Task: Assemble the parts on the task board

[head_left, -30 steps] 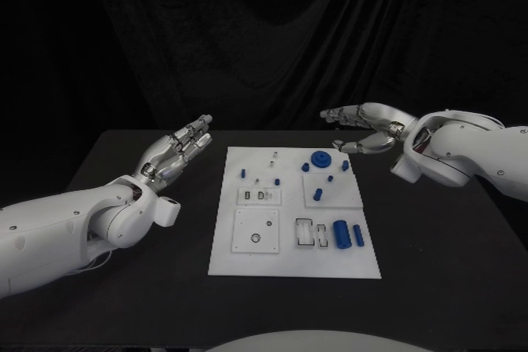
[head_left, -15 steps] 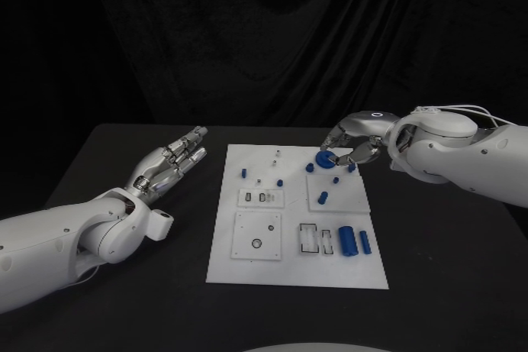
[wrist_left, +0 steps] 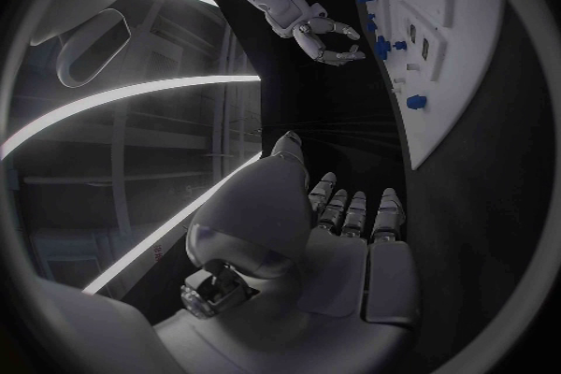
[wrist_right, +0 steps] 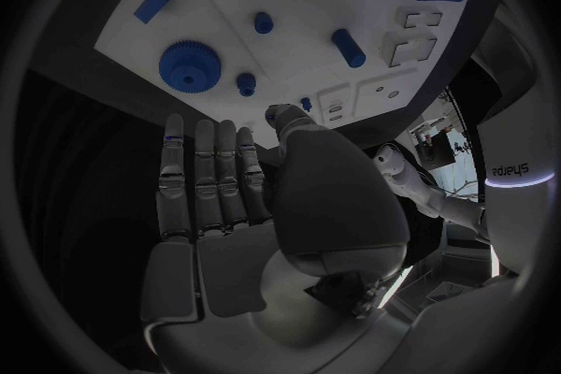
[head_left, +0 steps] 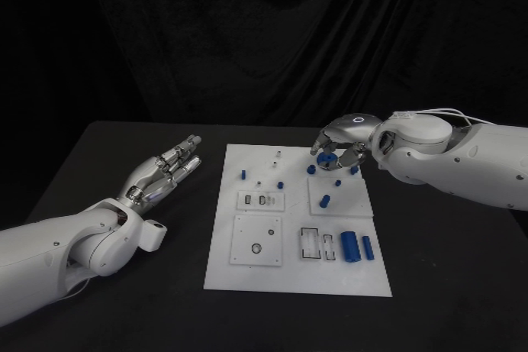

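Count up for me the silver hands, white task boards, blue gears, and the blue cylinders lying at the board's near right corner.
Silver hands: 2, the left hand and the right hand
task board: 1
gear: 1
Lying cylinders: 2, the thick cylinder and the thin cylinder
Total: 6

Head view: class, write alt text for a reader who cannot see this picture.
A white rectangular task board with small blue parts lies on a black table. The right hand hovers above a round blue gear at its far end; the left hand, holding nothing, is held open in the air beside the board.
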You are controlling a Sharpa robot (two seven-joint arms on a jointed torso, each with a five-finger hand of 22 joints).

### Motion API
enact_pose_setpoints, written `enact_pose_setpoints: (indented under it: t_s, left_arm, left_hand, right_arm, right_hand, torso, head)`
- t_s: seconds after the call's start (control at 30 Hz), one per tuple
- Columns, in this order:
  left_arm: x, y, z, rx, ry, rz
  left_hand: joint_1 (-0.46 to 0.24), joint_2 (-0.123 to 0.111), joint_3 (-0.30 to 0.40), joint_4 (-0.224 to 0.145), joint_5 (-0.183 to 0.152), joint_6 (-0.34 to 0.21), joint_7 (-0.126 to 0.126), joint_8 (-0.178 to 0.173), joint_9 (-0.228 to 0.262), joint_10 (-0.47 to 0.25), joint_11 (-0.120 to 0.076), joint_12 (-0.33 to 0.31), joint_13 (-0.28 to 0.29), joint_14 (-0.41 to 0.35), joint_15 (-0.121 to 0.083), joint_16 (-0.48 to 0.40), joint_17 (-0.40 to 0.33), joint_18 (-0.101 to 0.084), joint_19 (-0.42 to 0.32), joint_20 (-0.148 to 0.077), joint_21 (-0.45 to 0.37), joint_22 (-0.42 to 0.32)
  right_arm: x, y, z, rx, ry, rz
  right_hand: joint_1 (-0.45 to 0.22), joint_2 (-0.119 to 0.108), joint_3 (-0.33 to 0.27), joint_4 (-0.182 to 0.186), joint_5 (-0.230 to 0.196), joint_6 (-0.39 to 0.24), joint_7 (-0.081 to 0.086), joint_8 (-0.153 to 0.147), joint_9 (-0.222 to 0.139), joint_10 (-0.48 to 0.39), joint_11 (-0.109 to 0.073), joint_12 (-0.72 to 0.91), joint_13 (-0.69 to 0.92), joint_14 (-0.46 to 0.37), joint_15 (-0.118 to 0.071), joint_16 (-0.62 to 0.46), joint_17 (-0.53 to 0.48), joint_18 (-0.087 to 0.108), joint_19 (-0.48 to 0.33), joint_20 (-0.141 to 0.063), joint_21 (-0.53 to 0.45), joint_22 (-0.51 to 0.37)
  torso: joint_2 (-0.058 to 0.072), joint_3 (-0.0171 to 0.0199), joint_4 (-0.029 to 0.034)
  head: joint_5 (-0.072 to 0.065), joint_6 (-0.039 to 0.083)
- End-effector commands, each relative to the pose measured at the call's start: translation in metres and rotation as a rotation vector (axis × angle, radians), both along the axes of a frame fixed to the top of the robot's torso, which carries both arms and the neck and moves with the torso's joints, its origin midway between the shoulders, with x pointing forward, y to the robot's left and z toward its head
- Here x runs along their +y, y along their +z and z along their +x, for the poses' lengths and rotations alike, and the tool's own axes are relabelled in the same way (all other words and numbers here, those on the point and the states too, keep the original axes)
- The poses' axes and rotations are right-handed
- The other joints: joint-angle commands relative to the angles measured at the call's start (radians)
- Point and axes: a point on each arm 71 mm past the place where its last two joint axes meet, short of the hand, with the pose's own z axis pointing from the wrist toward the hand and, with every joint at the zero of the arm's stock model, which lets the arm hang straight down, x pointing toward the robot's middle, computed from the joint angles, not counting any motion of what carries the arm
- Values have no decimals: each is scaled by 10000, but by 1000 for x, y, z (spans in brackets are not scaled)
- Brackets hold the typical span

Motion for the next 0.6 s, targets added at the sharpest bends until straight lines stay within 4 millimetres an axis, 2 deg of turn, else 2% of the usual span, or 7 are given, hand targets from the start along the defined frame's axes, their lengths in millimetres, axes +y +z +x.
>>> enact_pose_setpoints:
  t_s: [0.03, 0.1, 0.17, 0.23, 0.37, 0.57, 0.6]
  left_arm:
    - [-1, 11, -3, -1228, -295, -578]
    - [-2, 11, -3, -1228, -306, -583]
    - [-2, 11, -2, -1227, -323, -591]
    - [-2, 11, -2, -1223, -337, -596]
    - [-3, 10, -2, -1215, -364, -604]
    - [-3, 10, -1, -1211, -385, -606]
    - [-3, 10, -1, -1210, -388, -606]
  left_hand:
    - [119, 17, -20, 6, 39, 38, 35, 43, 8, -2, 81, -24, 13, -5, 55, -37, -9, 97, -8, 98, 15, 17]
    - [136, 20, -17, 4, 40, 29, 37, 41, 6, -1, 89, -24, 13, -5, 66, -37, -9, 98, -5, 113, 17, 19]
    - [171, 23, -11, -1, 40, 22, 35, 37, 5, -1, 103, -24, 13, -5, 82, -37, -9, 104, 0, 144, 22, 23]
    - [188, 24, -9, -2, 40, 20, 35, 36, 4, 2, 109, -24, 14, -5, 92, -37, -9, 107, 4, 160, 25, 25]
    - [217, 29, -6, 1, 38, 19, 35, 35, 4, 7, 125, -22, 15, -5, 118, -37, -9, 115, 12, 198, 31, 31]
    - [262, 47, -4, 7, 39, 47, 91, 38, 8, 14, 130, -21, 16, -5, 163, -37, -9, 135, 28, 285, 45, 42]
    - [262, 47, -4, 7, 39, 47, 91, 38, 8, 14, 130, -21, 16, -5, 163, -37, -9, 135, 28, 285, 45, 42]
  right_arm:
    - [0, 4, 2, -700, -54, -512]
    - [1, 4, 3, -787, 2, -549]
    - [3, 4, 3, -833, 75, -608]
    - [4, 4, 4, -826, 102, -662]
    - [5, 4, 5, -827, 144, -730]
    - [6, 3, 6, -784, 153, -803]
    - [6, 3, 6, -760, 145, -824]
  right_hand:
    - [-269, 302, -905, -444, -5780, -57, 14, 15, 19, 784, 91, 2081, 1532, 264, 55, 1774, 935, -14, 591, -28, 658, 479]
    - [-170, 340, -1006, -368, -5774, -8, 31, 26, 42, 2502, 86, 3525, 3381, 835, 49, 2740, 1473, -34, 818, -69, 1025, 742]
    - [-6, 275, -1165, -58, -5812, 136, 107, 52, 117, 7834, 74, 6396, 8236, 5855, 39, 6361, 4490, -92, 1438, -346, 2665, 1951]
    - [-55, 158, -1121, 25, -5805, 143, 150, 22, 140, 9124, 56, 6775, 9297, 7824, 54, 7213, 5551, -159, 1523, -541, 3871, 2909]
    - [-243, -147, -1031, 108, -5799, 241, 143, 36, 165, 9124, -102, 6775, 9297, 9372, -161, 7631, 6437, -598, 2905, -829, 7979, 7216]
    - [254, 212, -838, -61, -5753, 291, 47, 3, 158, 8668, -178, 6599, 8907, 6791, -179, 6833, 4437, -235, 159, -946, 6563, 5602]
    - [454, 417, -707, -66, -5767, 295, -66, 3, 150, 2967, -257, 2581, 3609, 7718, -284, 7012, 5072, -408, 343, -817, 6968, 6204]
  torso:
    - [76, -36, 46]
    - [87, -40, 50]
    - [101, -46, 58]
    - [105, -48, 64]
    - [101, -56, 71]
    - [128, -63, 50]
    - [128, -64, 52]
  head:
    - [-47, 18]
    - [-67, 19]
    - [-82, 16]
    - [-84, 16]
    - [-89, -10]
    - [-76, -23]
    - [-77, -23]
